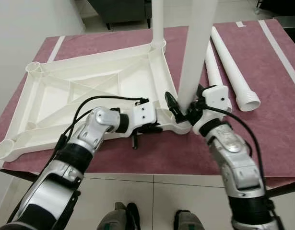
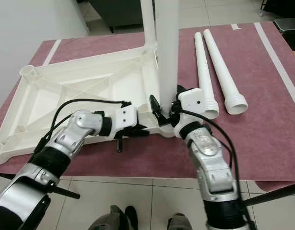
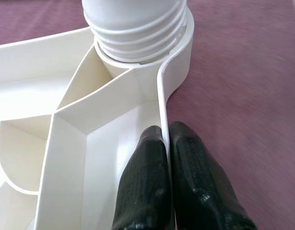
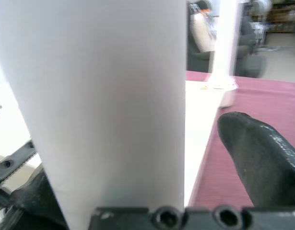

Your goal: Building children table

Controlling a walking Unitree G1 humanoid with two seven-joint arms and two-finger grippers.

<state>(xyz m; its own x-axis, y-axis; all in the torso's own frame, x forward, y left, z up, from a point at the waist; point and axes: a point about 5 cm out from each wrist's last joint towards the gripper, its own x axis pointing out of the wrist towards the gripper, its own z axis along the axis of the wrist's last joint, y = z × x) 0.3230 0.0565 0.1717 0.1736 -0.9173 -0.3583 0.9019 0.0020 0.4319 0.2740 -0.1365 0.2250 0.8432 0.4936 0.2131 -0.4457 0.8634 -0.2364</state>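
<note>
The white table top [image 1: 89, 91] lies upside down on a maroon mat [image 1: 267, 124]. One white leg [image 1: 158, 19] stands in its far right corner socket. A second leg [image 1: 195, 52] stands upright in the near right corner, its threaded end [image 3: 137, 28] sitting in the socket. My left gripper [image 3: 169, 177] is shut on the table top's thin near rim, just beside that corner. My right gripper [image 1: 185, 103] is open and straddles the base of the near leg; one finger [image 4: 262, 158] stands apart from the leg.
Two loose white legs [image 1: 231, 62] [image 1: 212, 67] lie side by side on the mat, right of the table top. The two left corner sockets [image 1: 34, 68] [image 1: 4, 149] hold nothing. The mat's near edge drops to tile floor. Dark furniture [image 1: 123, 9] stands behind.
</note>
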